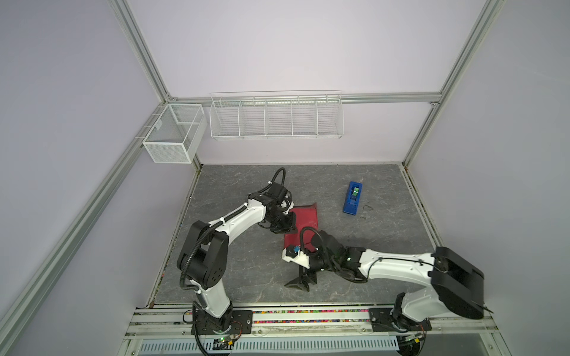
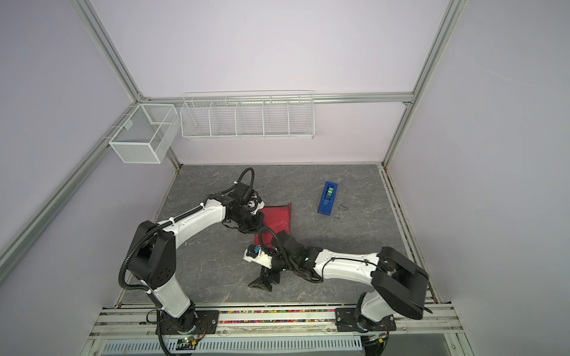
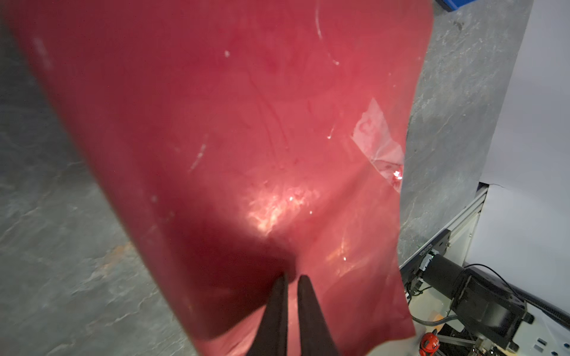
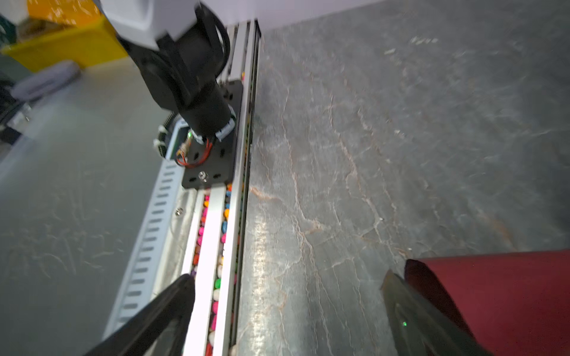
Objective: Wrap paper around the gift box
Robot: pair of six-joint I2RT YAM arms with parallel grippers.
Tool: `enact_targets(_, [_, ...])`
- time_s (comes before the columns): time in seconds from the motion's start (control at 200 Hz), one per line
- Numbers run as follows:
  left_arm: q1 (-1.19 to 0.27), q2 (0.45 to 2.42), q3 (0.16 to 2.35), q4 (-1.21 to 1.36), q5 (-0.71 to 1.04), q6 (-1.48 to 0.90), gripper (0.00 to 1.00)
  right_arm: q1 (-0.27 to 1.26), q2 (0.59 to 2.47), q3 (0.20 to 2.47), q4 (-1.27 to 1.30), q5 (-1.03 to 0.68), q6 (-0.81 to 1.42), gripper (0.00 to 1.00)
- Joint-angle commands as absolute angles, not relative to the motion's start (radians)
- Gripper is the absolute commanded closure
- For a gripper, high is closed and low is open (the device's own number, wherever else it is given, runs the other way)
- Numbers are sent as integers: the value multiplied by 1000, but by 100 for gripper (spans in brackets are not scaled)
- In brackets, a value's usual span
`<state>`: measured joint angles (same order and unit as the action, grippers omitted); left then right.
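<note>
The red paper [image 1: 303,220] [image 2: 276,220] lies creased in the middle of the table, its far edge curled up. The gift box does not show in any view. My left gripper [image 1: 285,226] [image 2: 251,226] sits at the paper's left edge. In the left wrist view its tips [image 3: 293,276] rest over the shiny paper [image 3: 246,123] with only a narrow slit between them; I cannot tell if paper is pinched. My right gripper [image 1: 300,279] [image 2: 265,280] hangs open near the front, with nothing between its fingers [image 4: 290,286]. A rolled paper edge [image 4: 493,292] lies beside one finger.
A bright blue tape dispenser [image 1: 352,198] [image 2: 327,198] lies at the back right. A strip of clear tape [image 3: 376,138] sticks to the paper's edge. A wire rack [image 1: 276,115] and a mesh basket [image 1: 174,132] hang on the walls. The front rail [image 4: 216,246] runs along the table's near edge.
</note>
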<state>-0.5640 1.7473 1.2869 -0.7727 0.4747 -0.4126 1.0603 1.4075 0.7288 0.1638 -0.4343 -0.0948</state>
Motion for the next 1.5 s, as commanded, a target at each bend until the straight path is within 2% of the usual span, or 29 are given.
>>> enact_targets(0.0, [-561, 1695, 1350, -845, 435, -405, 85, 1017, 1254, 705, 27, -374, -10, 3])
enact_targets(0.205, [-561, 1586, 1399, -899, 377, -393, 70, 847, 1065, 705, -113, -208, 211, 13])
enact_targets(0.33, [-561, 1517, 1351, -899, 334, -387, 62, 763, 1092, 790, -316, -102, 311, 19])
enact_targets(0.425, [-562, 1470, 1270, -862, 324, -392, 56, 722, 1175, 871, -455, -127, 353, 20])
enact_targets(0.595, [-561, 1435, 1106, -763, 341, -428, 46, 720, 1302, 951, -526, -145, 395, 3])
enact_targets(0.74, [-561, 1427, 998, -644, 349, -464, 40, 720, 1413, 991, -545, -115, 429, 1])
enact_targets(1.06, [-566, 1461, 903, -496, 307, -468, 40, 721, 1561, 1032, -519, -88, 453, 2])
enact_targets(1.495, [-568, 1494, 837, -435, 244, -445, 44, 759, 1611, 1037, -481, -12, 516, 9])
